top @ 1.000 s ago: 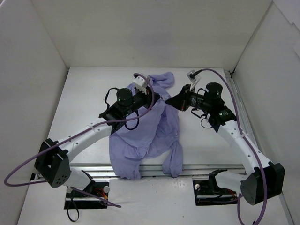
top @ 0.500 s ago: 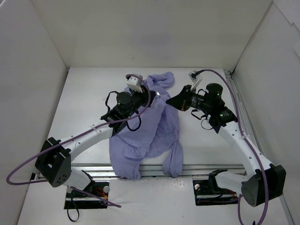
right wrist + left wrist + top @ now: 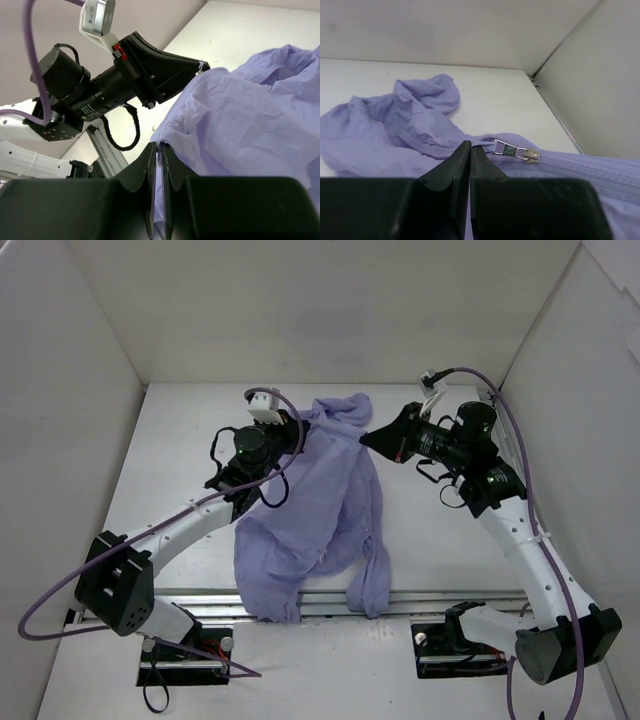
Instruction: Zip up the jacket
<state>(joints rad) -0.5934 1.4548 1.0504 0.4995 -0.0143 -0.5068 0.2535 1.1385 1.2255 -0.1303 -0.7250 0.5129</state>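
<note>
From above, the jacket [image 3: 320,500] lies down the middle of the table [image 3: 180,440], bunched at the far end, with its lower part and sleeves trailing over the near edge. The left claw [image 3: 298,426] reaches in from the left to the jacket's far part, and the right claw [image 3: 364,438] meets the same part from the right. The two are near each other, with cloth stretched between them. In the left wrist view, the left claw [image 3: 470,146] has its jaws pressed together and pinches the zipper's pull tab at the tips. The metal zipper slider [image 3: 512,150] sits just to their right, and the zipper track runs on toward the right edge. In the right wrist view, the right claw [image 3: 160,146] is likewise clamped shut on the jacket's [image 3: 240,120] edge, and the cloth rises from its tips. Beyond it, the left claw's [image 3: 200,66] tip touches the upper edge of the same fabric.
</note>
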